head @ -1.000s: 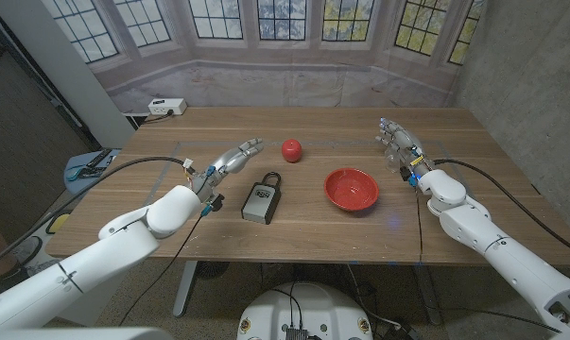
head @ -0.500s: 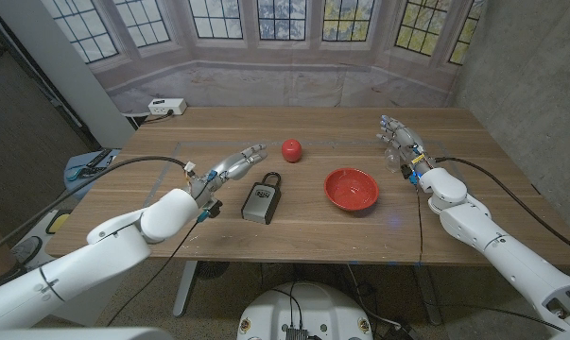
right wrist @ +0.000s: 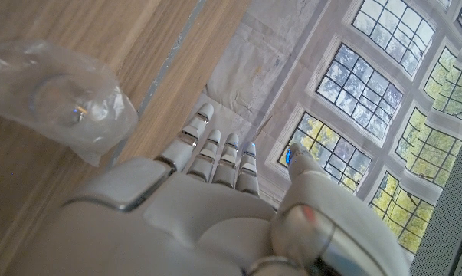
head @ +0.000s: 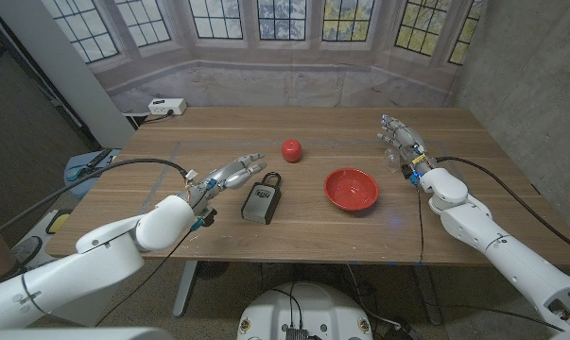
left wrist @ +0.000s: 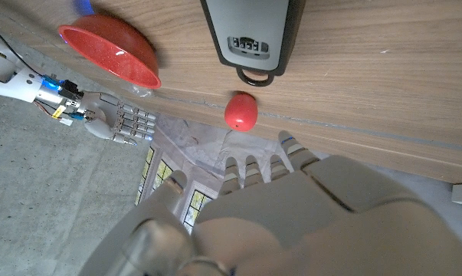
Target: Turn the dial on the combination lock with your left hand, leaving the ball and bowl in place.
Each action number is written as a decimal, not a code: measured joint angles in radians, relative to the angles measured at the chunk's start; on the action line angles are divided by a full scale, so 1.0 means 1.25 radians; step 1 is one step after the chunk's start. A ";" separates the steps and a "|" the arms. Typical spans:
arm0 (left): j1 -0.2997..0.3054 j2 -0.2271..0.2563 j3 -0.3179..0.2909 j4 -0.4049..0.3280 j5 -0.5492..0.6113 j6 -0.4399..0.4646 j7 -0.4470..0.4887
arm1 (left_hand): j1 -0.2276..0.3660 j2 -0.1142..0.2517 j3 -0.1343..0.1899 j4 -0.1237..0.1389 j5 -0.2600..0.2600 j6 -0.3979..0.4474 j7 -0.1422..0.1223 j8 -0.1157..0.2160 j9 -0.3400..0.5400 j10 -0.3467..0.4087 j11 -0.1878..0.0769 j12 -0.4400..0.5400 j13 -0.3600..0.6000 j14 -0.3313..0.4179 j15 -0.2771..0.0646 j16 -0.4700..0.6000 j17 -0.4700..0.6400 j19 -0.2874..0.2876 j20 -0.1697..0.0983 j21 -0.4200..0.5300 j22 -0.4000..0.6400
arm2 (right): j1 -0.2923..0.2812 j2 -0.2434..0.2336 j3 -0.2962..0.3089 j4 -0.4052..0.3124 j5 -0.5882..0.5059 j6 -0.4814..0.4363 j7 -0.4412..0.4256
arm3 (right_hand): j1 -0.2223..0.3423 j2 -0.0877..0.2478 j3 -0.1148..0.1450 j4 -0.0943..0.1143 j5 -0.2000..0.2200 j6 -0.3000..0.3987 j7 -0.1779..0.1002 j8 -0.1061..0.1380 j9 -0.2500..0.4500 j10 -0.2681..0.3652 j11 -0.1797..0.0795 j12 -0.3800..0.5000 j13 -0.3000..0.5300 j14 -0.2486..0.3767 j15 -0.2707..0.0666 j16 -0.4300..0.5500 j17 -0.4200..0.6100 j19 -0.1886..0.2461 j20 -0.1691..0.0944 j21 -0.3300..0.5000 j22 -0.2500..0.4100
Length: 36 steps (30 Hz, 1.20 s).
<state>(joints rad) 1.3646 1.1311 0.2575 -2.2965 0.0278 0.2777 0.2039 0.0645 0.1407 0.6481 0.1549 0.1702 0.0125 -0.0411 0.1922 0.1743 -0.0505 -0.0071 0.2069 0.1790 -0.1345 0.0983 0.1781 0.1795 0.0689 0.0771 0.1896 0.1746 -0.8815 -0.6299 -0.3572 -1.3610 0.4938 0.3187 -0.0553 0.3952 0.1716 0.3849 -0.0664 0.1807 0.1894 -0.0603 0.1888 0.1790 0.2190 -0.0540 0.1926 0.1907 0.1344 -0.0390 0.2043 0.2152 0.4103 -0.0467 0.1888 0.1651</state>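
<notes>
The grey combination lock [head: 261,202] lies flat on the wooden table [head: 294,123] left of centre, its dark shackle pointing away from me; its row of dials shows in the left wrist view [left wrist: 248,44]. My left hand [head: 230,174] hovers just left of the lock with fingers stretched out, holding nothing and not touching it. The red ball [head: 291,149] sits beyond the lock, also seen as ball [left wrist: 240,112]. To the right of the lock stands the red bowl [head: 351,189]. My right hand [head: 401,144] stays at the table's far right, fingers spread and empty.
A crumpled clear plastic object [right wrist: 58,100] lies on the table by my right hand. A white power strip [head: 165,107] sits at the far left corner. The bowl [left wrist: 112,47] and right hand [left wrist: 116,123] show in the left wrist view.
My left hand has drifted toward the table's front edge and a little left, coming closer to the lock. Lock, ball, bowl and right hand stayed put.
</notes>
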 measured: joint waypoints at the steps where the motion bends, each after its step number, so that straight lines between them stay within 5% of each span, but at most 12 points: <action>1: 0.001 0.002 0.000 -0.002 0.000 0.000 0.000 | -0.001 0.001 0.000 0.000 0.001 0.000 0.000 0.000 0.000 -0.003 0.003 -0.003 0.000 0.000 0.000 0.000 0.000 -0.003 0.003 0.000 0.000 | 0.000 0.000 0.000 0.000 0.000 0.000 0.000 | 0.000 0.000 0.000 0.000 0.000 0.000 0.000 0.000 0.000 0.000 0.000 0.000 0.000 0.000 0.000 0.000 -0.001 0.000 0.000 0.000 0.000; 24: 0.042 0.076 -0.023 -0.076 0.098 0.114 -0.022 | -0.025 0.002 -0.009 0.009 0.006 0.016 0.004 0.000 0.000 -0.024 0.016 -0.006 0.004 -0.023 0.006 0.000 0.000 -0.025 0.002 0.000 0.000 | -0.025 -0.005 0.014 -0.013 0.006 0.017 -0.006 | 0.004 0.004 0.003 -0.003 0.000 0.000 0.000 0.000 0.000 0.000 0.000 0.000 0.000 0.000 0.000 0.006 -0.001 0.000 0.000 0.000 0.000; 36: 0.059 0.109 -0.044 -0.101 0.117 0.154 -0.043 | -0.034 0.002 -0.012 0.012 0.009 0.017 -0.035 -0.004 0.000 0.044 0.002 0.016 0.004 -0.012 -0.002 0.006 0.000 -0.027 -0.005 0.000 0.000 | -0.039 -0.006 0.017 -0.019 0.007 0.019 -0.012 | 0.008 0.000 0.004 -0.009 0.000 0.000 0.000 0.000 0.000 0.004 0.004 0.000 0.000 0.000 0.000 0.006 -0.001 0.003 0.003 0.000 0.000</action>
<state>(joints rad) 1.4378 1.2672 0.2026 -2.4232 0.1734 0.4706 0.1501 0.0222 0.1431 0.6328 0.1700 0.1818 0.0339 -0.0850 0.1876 0.1742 0.0044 -0.0041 0.2265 0.1839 -0.1496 0.0962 0.1859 0.1793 0.0356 0.0712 0.1896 0.1746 -0.9299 -0.6369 -0.3355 -1.3853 0.5028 0.3421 -0.0705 0.4057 0.1715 0.3905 -0.0773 0.1807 0.1893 -0.0605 0.1888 0.1790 0.2243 -0.0486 0.1925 0.1907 0.1344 -0.0390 0.2122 0.2139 0.4139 -0.0428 0.1888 0.1651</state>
